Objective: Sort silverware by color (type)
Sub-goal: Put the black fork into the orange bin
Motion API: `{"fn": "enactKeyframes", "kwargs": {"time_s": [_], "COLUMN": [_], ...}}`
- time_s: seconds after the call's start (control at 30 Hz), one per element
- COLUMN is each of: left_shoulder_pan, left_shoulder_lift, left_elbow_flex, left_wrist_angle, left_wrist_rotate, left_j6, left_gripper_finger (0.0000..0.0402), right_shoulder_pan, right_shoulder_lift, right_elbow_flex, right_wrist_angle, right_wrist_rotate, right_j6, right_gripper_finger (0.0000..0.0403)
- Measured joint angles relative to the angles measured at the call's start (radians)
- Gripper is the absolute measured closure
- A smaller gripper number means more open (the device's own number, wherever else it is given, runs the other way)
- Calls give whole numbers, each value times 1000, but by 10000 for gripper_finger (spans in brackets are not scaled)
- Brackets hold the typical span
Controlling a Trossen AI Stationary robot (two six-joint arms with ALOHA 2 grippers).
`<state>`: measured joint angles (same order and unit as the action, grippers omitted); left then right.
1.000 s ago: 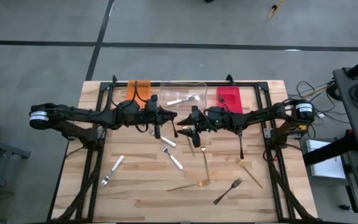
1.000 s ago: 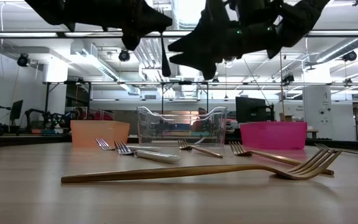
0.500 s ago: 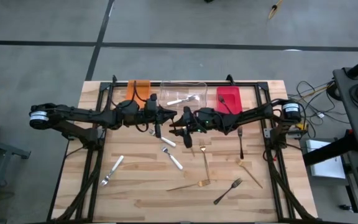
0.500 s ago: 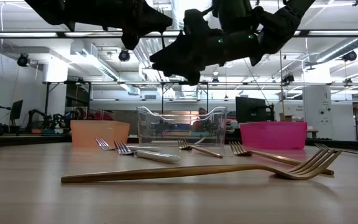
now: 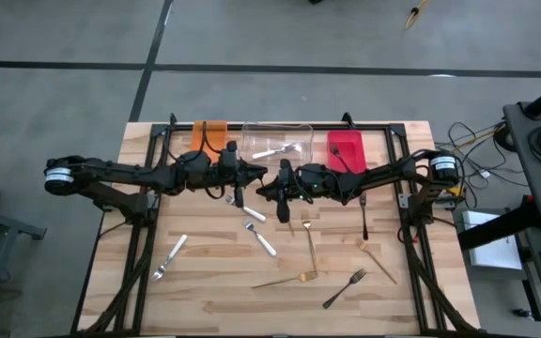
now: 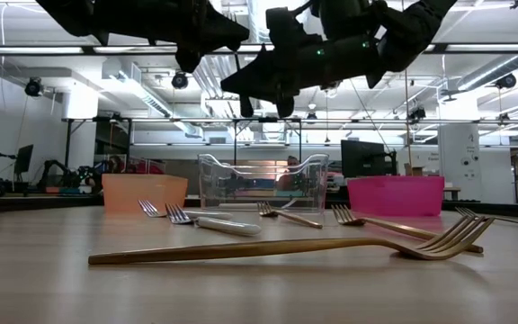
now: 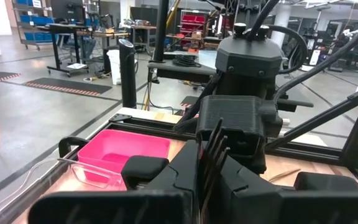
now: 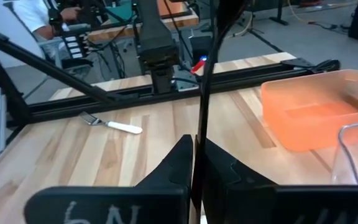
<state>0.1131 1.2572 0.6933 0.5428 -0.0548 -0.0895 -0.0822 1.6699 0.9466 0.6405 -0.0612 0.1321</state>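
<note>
I'm seeing an orange bin (image 5: 209, 132), a clear bin (image 5: 277, 138) and a red bin (image 5: 346, 147) sitting along the wooden table's (image 5: 205, 282) upper edge, mid-frame.

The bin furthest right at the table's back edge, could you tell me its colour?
Red bin, pinkish in places; the high view shows it best.

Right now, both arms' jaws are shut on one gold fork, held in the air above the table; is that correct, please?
Not quite: the fork is black, not gold. The left wrist view shows its dark tines between that arm's jaws, and the right wrist view shows its dark handle. The rest holds: both pairs of jaws are shut on it, above the table.
</note>
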Motion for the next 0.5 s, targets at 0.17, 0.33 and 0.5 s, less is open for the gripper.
{"fn": "enactKeyframes", "kwargs": {"time_s": [0.17,0.33,0.5], "left_shoulder_pan": [-1,0,0], "left_shoulder_lift": [0,0,0], "left_elbow_flex": [0,0,0], "left_wrist_angle": [0,-6,-24], "left_wrist_rotate": [-10,-30,-105], "left_j6": [-6,-9,-7], "left_gripper_finger": [371,322,270], "right_shoulder_pan": [-1,2,10], "right_shoulder_lift": [0,-2,-2], "right_elbow_flex": [0,0,-2], "right_wrist_angle": [-1,-1,-1], "right_wrist_rotate": [33,93,174], "right_j6": [0,12,32], "right_gripper_finger": [394,395,395]}}
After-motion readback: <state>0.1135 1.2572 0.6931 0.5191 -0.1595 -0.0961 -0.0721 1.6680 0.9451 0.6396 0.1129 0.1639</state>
